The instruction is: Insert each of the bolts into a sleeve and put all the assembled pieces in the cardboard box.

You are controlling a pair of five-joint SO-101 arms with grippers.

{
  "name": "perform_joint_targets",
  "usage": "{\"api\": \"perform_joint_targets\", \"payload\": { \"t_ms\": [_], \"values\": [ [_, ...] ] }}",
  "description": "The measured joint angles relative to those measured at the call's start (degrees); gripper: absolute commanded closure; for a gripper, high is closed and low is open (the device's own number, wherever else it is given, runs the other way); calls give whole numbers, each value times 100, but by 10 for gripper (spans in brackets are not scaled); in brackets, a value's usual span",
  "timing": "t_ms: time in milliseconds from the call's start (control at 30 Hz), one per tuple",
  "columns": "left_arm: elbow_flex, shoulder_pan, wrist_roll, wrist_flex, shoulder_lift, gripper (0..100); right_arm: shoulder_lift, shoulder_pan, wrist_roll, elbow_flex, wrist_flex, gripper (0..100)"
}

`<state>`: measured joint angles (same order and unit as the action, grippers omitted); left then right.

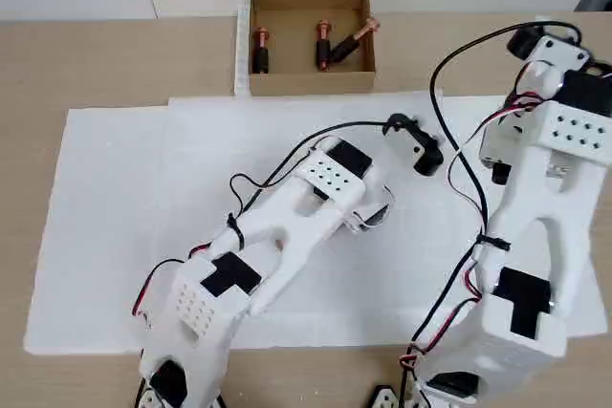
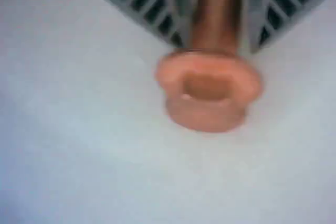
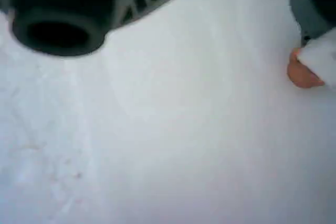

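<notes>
The left pincer (image 2: 215,38) is clenched on a copper bolt (image 2: 207,87) above the white mat (image 1: 124,236). The right pincer (image 3: 94,1) seems to grasp a black sleeve (image 3: 58,32) over the same mat. Line up both axes before pushing.

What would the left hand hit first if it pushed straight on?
Likely the white sheet: the left hand holds the bolt head-first toward it, nothing between; the gap is hard to judge.
</notes>
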<state>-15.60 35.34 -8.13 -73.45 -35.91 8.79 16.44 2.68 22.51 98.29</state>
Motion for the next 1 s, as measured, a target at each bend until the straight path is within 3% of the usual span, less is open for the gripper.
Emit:
{"api": "perform_joint_targets", "payload": {
  "t_ms": [267, 600, 833, 1000],
  "values": [
    [-18, 35, 0, -26, -9, 994, 0, 0, 0, 0, 0, 995],
    [-721, 70, 18, -809, 501, 994, 0, 0, 0, 0, 0, 995],
    [-1354, -396, 18, -1477, 677, 994, 0, -70, 0, 0, 0, 995],
    [-2110, -835, 18, -2040, 1073, 994, 0, -545, 0, 0, 0, 995]
  ]
}}
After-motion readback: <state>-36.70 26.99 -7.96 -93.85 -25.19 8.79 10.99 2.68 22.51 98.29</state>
